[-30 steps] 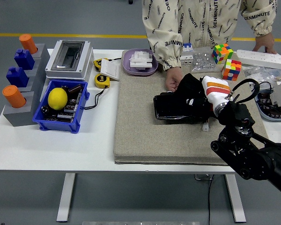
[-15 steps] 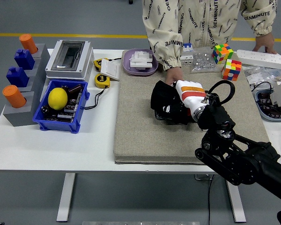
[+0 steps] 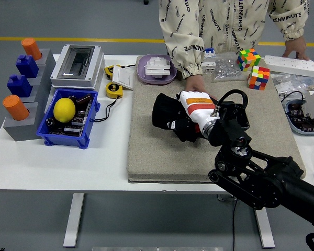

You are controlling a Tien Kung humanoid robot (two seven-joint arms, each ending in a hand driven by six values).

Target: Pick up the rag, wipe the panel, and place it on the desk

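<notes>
A black rag [image 3: 167, 116] is bunched in my right hand [image 3: 190, 119], a white hand with orange stripes whose fingers are shut on the cloth. The hand presses the rag down on the left end of a black panel [image 3: 242, 119], which lies on the beige mat [image 3: 152, 151]. Only the panel's right end shows past my wrist. A person at the far side rests one hand [image 3: 194, 83] at the panel's far edge. My left arm is out of sight.
A blue bin [image 3: 92, 112] with a lemon [image 3: 64, 109], a grey switch box [image 3: 77, 64] and two tape measures [image 3: 114, 89] stand left of the mat. A purple tray [image 3: 157, 68], two puzzle cubes [image 3: 259, 77] and a power strip [image 3: 293, 65] sit at the back.
My right hand has swept the rag leftward over the panel, from its right end to past its left end. The person's hand has stayed at the far edge.
</notes>
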